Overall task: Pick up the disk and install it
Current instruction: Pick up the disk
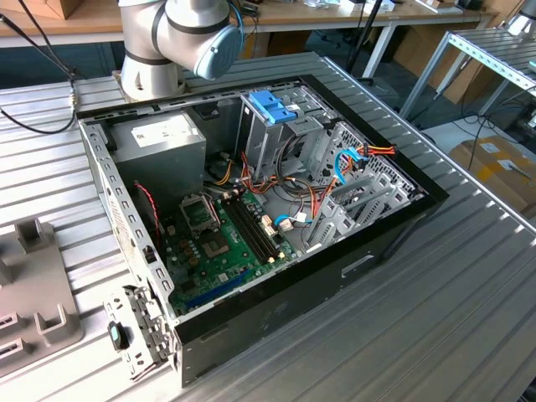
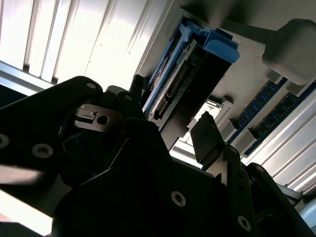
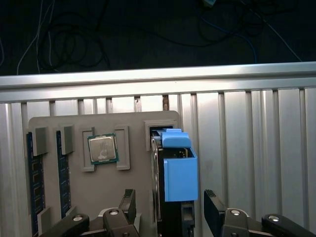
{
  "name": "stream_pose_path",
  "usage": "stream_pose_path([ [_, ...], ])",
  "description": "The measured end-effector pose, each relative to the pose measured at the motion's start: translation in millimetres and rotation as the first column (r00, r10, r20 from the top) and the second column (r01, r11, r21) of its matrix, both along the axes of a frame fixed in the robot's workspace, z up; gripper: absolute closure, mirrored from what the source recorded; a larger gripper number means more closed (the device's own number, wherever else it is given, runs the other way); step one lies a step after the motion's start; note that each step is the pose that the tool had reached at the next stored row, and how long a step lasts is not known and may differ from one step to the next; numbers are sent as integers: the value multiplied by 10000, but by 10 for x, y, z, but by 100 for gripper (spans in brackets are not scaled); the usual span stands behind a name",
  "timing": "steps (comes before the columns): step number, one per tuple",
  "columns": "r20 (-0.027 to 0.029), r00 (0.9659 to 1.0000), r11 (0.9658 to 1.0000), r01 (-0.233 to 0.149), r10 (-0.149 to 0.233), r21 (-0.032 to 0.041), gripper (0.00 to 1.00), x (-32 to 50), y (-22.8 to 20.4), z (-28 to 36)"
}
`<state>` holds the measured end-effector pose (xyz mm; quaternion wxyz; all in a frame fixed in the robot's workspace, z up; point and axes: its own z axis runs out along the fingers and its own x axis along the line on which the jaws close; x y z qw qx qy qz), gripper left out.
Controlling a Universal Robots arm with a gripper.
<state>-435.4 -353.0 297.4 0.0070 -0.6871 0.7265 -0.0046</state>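
The disk stands on edge in a slot of a grey holder tray, its light-blue carrier facing the first wrist view. In the second wrist view the disk shows its connector edge and blue rail. My gripper is open and straddles the disk, with one black finger on one side and the other finger on the opposite side, both still apart from it. In the exterior view the open computer case lies on the ribbed metal table, with a metal drive cage inside.
On the holder tray sit a processor chip and two memory sticks. A blue latch tops the cage in the case, with loose cables around it. The arm's base stands behind the case. The table edge runs beyond the tray.
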Motion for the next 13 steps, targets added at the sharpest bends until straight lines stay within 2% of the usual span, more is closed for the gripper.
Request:
stream_pose_path([
  [13, 0, 10000, 10000, 0, 0, 0, 34, 0, 0, -26],
])
